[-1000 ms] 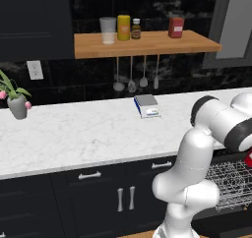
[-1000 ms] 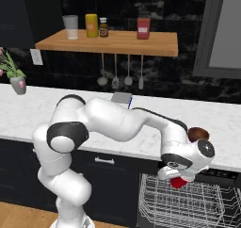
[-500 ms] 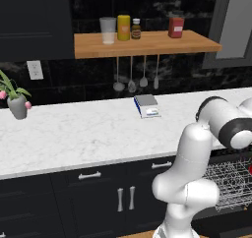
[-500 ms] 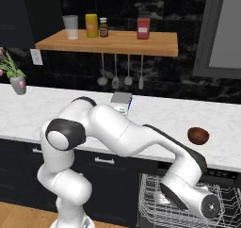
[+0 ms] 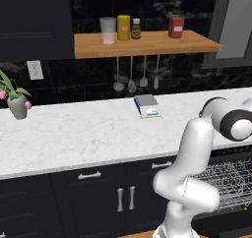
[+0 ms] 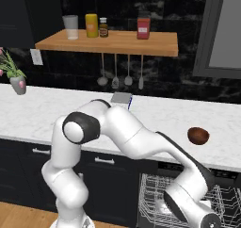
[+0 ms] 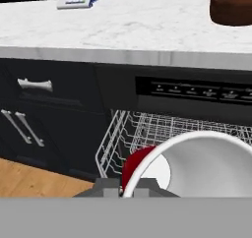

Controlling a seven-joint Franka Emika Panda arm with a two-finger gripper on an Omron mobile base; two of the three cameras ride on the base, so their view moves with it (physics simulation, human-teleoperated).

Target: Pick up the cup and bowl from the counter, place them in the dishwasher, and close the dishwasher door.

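Reaching low over the pulled-out wire rack point(image 6: 155, 194) of the open dishwasher point(image 7: 197, 92), the white arm carries a cup point(image 7: 197, 165), red outside and pale grey inside, its wide mouth tipped toward the hand camera. The claw point(image 7: 127, 187) is clenched on the cup's rim at the bottom of the hand view, with the cup hanging above the near corner of the rack; whether it touches the wires cannot be told. The dishwasher's black control strip sits just under the edge of the counter point(image 5: 74, 133), a long white marble slab. The bowl point(image 6: 198, 135), small, glossy and reddish-brown, rests on the counter above the dishwasher, well apart from the cup. A small scale point(image 5: 147, 105) with a blue side lies farther along the marble, near the back wall. A grey vase point(image 5: 17, 106) of pink flowers stands at the counter's far left. On the wooden shelf point(image 5: 147, 43) above are 4 containers in a row, and 4 utensils hang beneath it. Dark cabinets point(image 5: 98, 197) with silver handles run below the counter, left of the dishwasher.
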